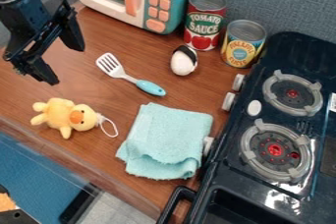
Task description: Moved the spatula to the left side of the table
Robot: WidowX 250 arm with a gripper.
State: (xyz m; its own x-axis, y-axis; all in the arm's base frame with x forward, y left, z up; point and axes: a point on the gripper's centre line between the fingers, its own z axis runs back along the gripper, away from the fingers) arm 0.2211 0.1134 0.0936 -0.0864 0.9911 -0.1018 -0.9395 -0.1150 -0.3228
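Black stove (236,193) takes one side, perhaps why the spatula (151,88) belongs across the desk (111,99); the claw (64,62) hangs spread, empty.

Your black arm (25,8) comes in at upper left. Your gripper (68,66) hangs at a slant, its two fingers (72,36) spread wide, tips pointing down and rightward in your camera view.

Spatula (130,77) behind the cloth (169,139)
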